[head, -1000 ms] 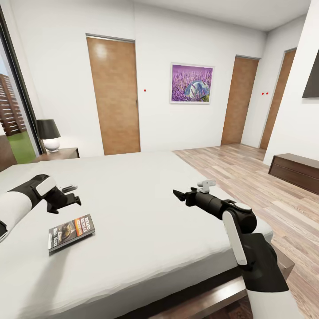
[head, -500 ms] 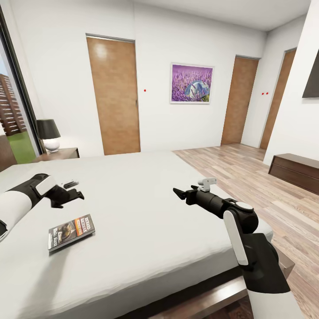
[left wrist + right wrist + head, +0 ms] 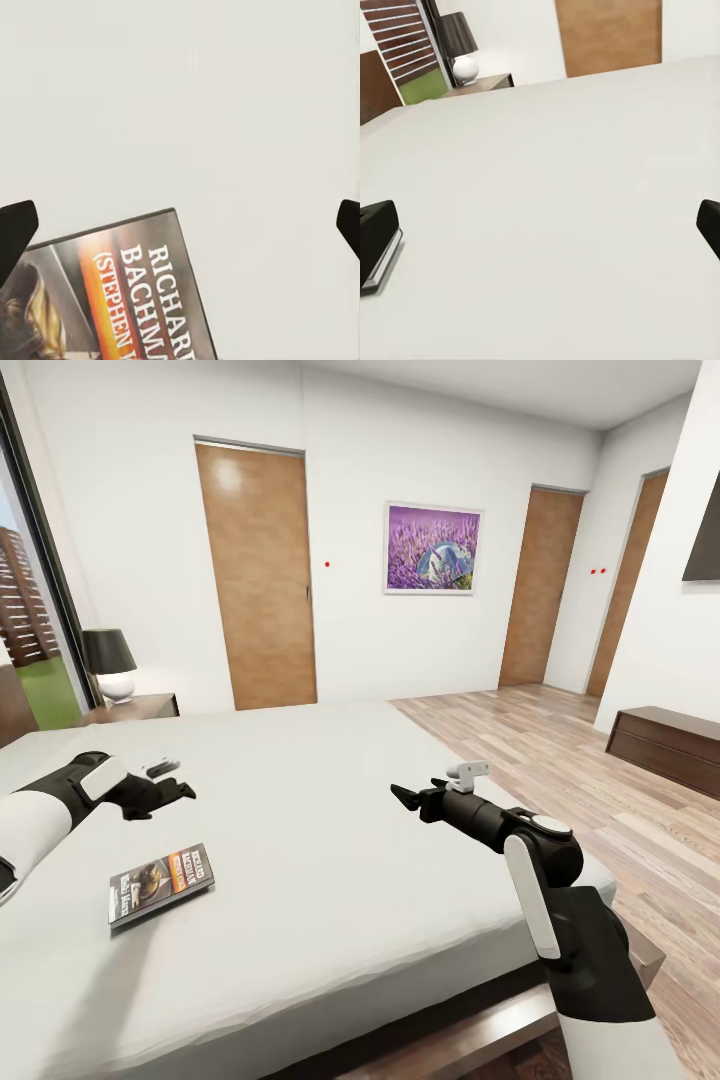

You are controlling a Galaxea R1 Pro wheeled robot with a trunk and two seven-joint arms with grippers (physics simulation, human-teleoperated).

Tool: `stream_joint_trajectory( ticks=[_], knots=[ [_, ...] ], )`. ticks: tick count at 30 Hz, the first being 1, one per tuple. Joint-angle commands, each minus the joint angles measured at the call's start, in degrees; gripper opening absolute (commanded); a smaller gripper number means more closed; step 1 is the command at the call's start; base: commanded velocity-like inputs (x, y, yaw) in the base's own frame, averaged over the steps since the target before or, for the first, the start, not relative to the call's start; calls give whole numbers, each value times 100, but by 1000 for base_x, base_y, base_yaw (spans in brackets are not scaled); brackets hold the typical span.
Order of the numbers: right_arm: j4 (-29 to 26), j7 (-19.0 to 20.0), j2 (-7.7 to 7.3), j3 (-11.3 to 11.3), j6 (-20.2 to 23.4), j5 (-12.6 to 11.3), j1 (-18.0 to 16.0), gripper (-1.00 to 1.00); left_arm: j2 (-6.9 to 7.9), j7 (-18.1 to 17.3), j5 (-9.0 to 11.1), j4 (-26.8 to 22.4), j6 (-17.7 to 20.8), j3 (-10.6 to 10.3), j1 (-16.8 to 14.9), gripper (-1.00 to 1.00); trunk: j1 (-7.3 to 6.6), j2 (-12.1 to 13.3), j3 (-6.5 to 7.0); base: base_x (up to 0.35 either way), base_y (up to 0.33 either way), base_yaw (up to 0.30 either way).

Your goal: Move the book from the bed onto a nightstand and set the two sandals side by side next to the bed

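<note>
The left gripper hovers above the off-white bed, jaws spread wide and empty, just beyond the dark orange-banded paperback book lying flat at near left. The right gripper, jaws wide apart, holds nothing.

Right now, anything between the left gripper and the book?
Nothing: in the head view, only bare mattress of the bed separates the left gripper from the book.

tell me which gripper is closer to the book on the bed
Left. The left gripper hovers open just above and beyond the book, which lies flat on the bed. The right gripper is open too, but well off to the book's right, over mid-mattress.
</note>
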Motion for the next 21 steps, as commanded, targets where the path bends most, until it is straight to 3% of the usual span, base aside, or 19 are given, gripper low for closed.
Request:
stream_joint_trajectory(
  ticks=[1, 6, 16, 17, 21],
  knots=[
    [29, 9, -6, -12, 33, -9, 29, 100, -14, -39, 6, -8, -17, -23, 30, 100, -1, -3, -6, 0, 0, 0],
    [180, 16, -29, -63, 66, 1, 189, 100, -60, -200, -14, -9, -177, -11, 192, 100, -1, -3, -6, 0, 0, 0],
    [445, 16, -45, -91, 109, 13, 446, 100, -88, -189, -13, -11, -498, 7, 516, 100, -1, -3, -6, 0, 0, 0],
    [449, 15, -44, -91, 110, 13, 450, 100, -89, -189, -12, -15, -1361, 9, 528, 100, -1, -3, -6, 0, 0, 0],
    [457, 13, -45, -88, 115, 15, 458, 100, -89, -188, -11, -37, -1232, 17, 517, 100, -1, -3, -6, 0, 0, 0]
  ],
)
